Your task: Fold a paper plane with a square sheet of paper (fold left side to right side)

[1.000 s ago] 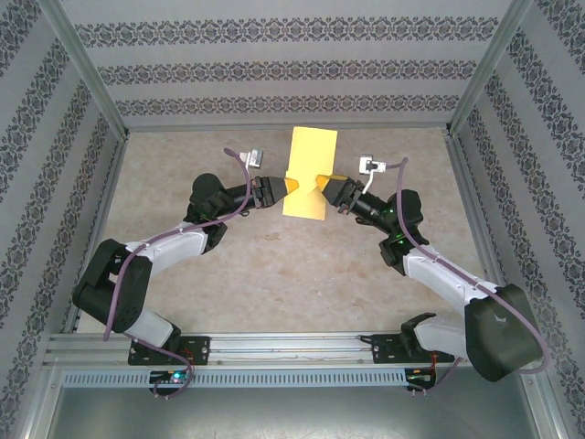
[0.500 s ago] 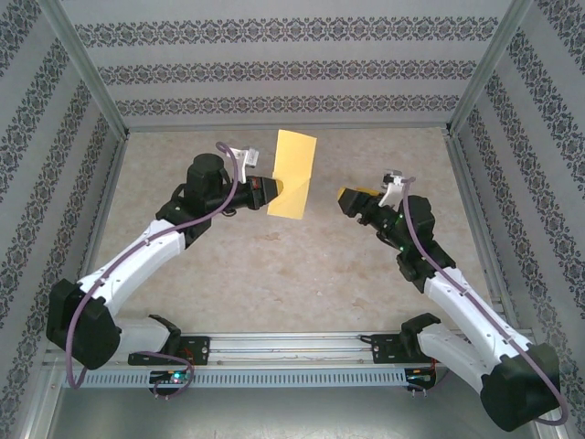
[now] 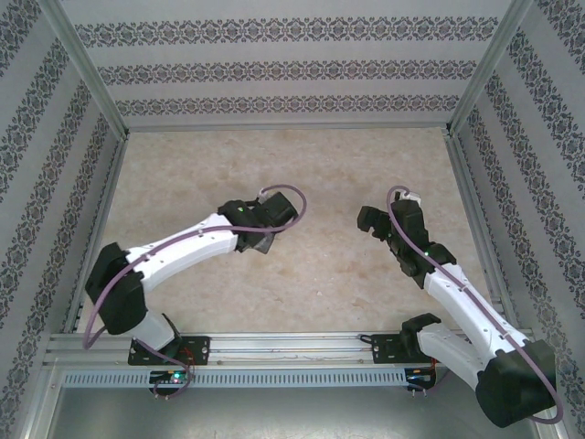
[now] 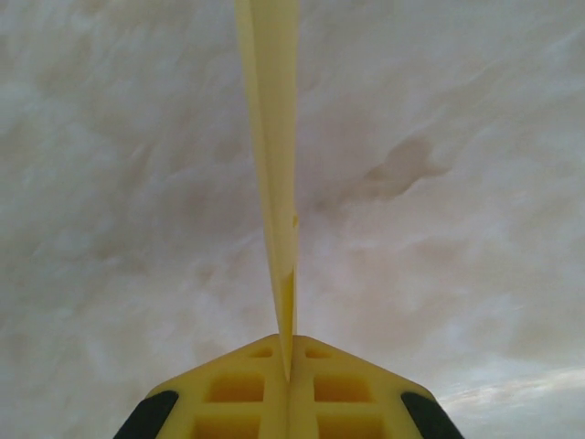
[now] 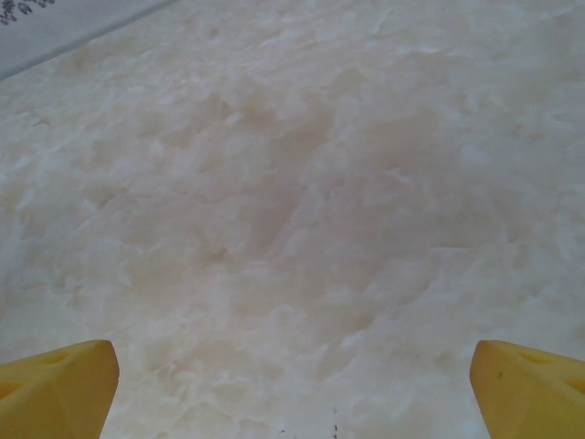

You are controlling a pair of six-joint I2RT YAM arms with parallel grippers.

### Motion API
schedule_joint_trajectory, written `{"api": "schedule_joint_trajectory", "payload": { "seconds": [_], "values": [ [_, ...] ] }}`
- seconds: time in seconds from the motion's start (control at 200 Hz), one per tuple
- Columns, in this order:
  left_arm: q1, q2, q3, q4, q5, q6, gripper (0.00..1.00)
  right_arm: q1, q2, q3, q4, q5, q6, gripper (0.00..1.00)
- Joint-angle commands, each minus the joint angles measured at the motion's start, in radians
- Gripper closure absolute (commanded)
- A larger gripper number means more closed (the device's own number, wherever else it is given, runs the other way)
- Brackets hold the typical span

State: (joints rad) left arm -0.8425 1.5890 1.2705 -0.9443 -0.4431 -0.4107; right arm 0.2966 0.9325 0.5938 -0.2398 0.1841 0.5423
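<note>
The pale-yellow sheet of paper appears edge-on in the left wrist view, as a thin folded strip running up from the jaws. My left gripper is shut on its near edge, held over the marbled tabletop. From above, the left arm's wrist bends over the middle of the table and covers the paper. My right gripper is open wide, its yellow fingertips at the lower corners with bare table between them. From above, the right gripper sits right of centre, apart from the left arm.
The beige marbled tabletop is ringed by patterned walls and metal posts. A rail with both arm bases runs along the near edge.
The left arm has swung toward the near middle with the paper, which the arm now covers from above. The right gripper has let go of the paper, opened wide and drawn back.
</note>
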Motion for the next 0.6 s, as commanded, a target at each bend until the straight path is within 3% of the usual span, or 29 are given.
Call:
{"api": "schedule_joint_trajectory", "payload": {
  "seconds": [0.0, 0.24, 0.445, 0.595],
  "values": [
    [-0.038, 0.061, 0.010, -0.179, -0.170, -0.139, 1.00, -0.015, 0.009, -0.001, -0.004, 0.022, -0.004, 0.02],
    [-0.075, 0.180, 0.016, -0.157, -0.136, -0.266, 1.00, -0.040, 0.033, -0.014, 0.029, -0.037, 0.002, 0.02],
    [-0.073, 0.134, -0.061, 0.114, 0.046, -0.277, 1.00, -0.052, 0.052, -0.024, 0.050, -0.081, 0.009, 0.02],
    [-0.067, 0.162, -0.059, 0.200, 0.156, -0.292, 0.94, -0.059, 0.052, -0.031, 0.063, -0.105, 0.011, 0.02]
  ]
}}
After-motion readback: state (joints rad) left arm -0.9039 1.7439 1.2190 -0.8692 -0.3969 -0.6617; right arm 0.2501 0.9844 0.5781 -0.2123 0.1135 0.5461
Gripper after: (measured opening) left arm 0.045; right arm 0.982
